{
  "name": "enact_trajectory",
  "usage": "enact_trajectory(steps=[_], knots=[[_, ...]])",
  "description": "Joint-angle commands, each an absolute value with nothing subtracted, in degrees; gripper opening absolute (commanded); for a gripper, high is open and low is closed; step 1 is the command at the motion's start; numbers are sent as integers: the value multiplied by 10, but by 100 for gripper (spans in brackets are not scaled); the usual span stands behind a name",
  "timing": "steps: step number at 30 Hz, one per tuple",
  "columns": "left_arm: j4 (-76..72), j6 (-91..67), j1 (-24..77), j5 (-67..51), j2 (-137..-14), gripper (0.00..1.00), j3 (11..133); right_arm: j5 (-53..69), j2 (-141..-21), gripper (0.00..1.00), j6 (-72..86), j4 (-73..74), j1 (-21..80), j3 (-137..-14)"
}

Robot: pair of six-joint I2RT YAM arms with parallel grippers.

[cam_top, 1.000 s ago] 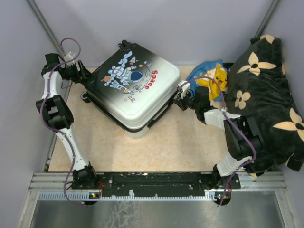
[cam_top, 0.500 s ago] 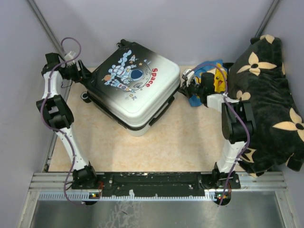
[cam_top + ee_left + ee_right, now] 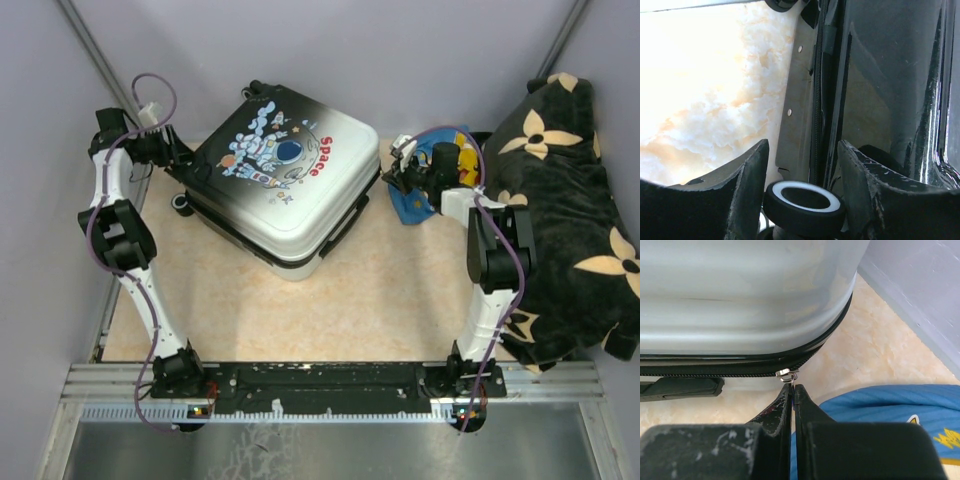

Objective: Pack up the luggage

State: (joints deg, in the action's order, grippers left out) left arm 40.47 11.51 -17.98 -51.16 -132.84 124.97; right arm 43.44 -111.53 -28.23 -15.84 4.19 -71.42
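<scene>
At far left our left pincer (image 3: 802, 150) stands released, its jaws spread astride the black wheel (image 3: 805, 200) at the leftmost corner of the luggage (image 3: 285, 190). The luggage lies flat and closed on the worktop (image 3: 380, 300) between both arms, astronaut print up. At its right edge our right pincer (image 3: 792, 387) is clenched with its tips touching the silver zipper pull (image 3: 786, 374), though we cannot tell whether the pull is pinched, and the blue cloth (image 3: 880, 405) and flowered cushion (image 3: 560, 200) lie further right.
</scene>
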Motion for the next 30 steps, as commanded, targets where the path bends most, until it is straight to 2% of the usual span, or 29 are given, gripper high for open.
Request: enact_trajectory(steps=[1,4,6,17,19,25,30], knots=[[355,154,-163,-486,-1325,44,1216,406,-1098,0,-276,-215,40,-728],[352,177,-164,-449,-1287,82,1199,402,-1095,0,-260,-239,58,-709],[331,179,-171,-429,-1250,98,1167,399,-1093,0,-246,-253,62,-702],[257,241,-147,-313,-1079,100,1110,412,-1073,0,-228,-292,83,-659],[259,261,-127,-325,-1057,100,1101,412,-1072,0,-220,-302,89,-651],[348,366,71,-313,-1025,100,1097,415,-1064,0,-205,-322,103,-634],[328,372,216,-280,-1014,100,1069,417,-1048,0,-198,-326,106,-615]])
